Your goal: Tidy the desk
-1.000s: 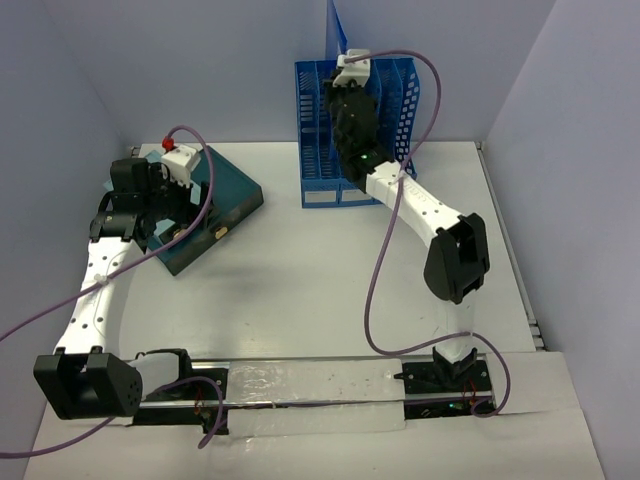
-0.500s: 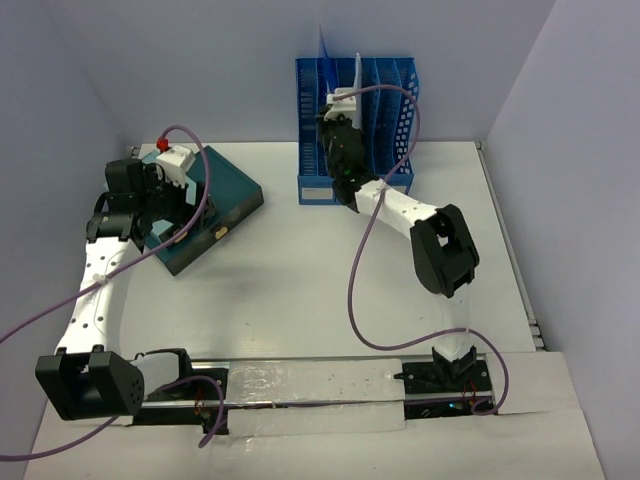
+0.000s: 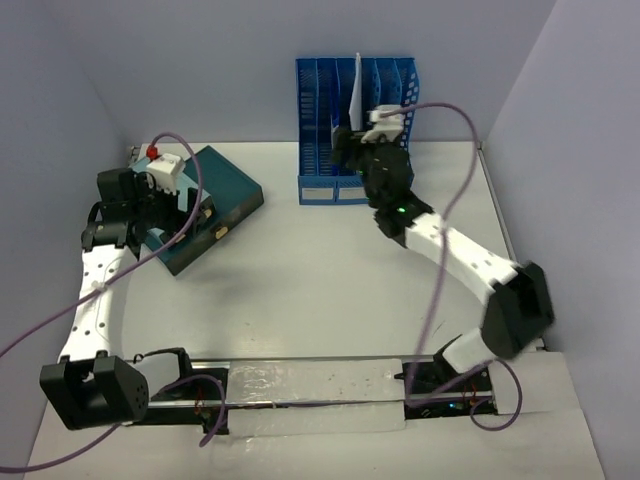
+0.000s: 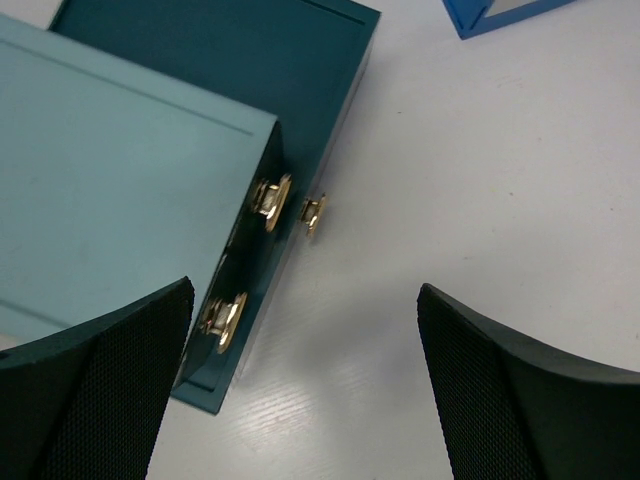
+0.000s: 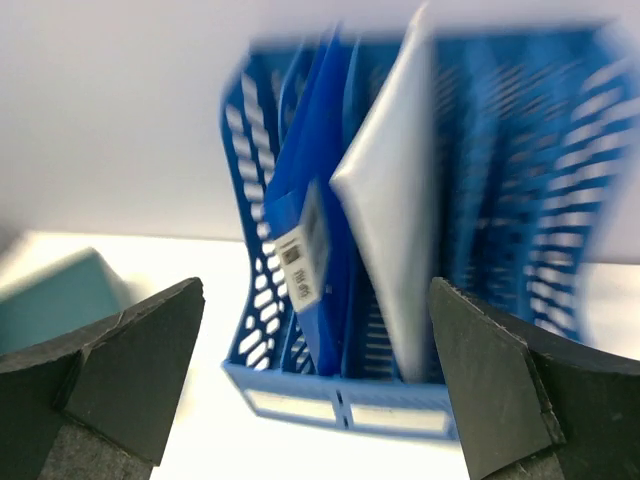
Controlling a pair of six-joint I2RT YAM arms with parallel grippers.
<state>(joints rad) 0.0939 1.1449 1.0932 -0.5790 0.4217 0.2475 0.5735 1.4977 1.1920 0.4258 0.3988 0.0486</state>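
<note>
The white desk (image 3: 300, 280) carries a blue slotted file rack (image 3: 355, 175) at the back centre. A blue folder (image 5: 310, 250) and a pale grey folder (image 5: 400, 230) stand upright in its slots. My right gripper (image 3: 345, 148) hovers just in front of the rack, open, with nothing between its fingers (image 5: 120, 370). At the left lies a lighter teal box on top of a darker one, both with brass latches (image 4: 270, 200). My left gripper (image 4: 305, 400) hangs open above the boxes' front edge, holding nothing.
Lavender walls close in the desk on three sides. Purple cables loop from both arms above the desk. The arm bases and a metal rail (image 3: 300, 385) run along the near edge.
My right gripper has opened and drawn back out of the rack, leaving the blue folder standing in a slot. Its elbow has swung right. The left arm has barely shifted.
</note>
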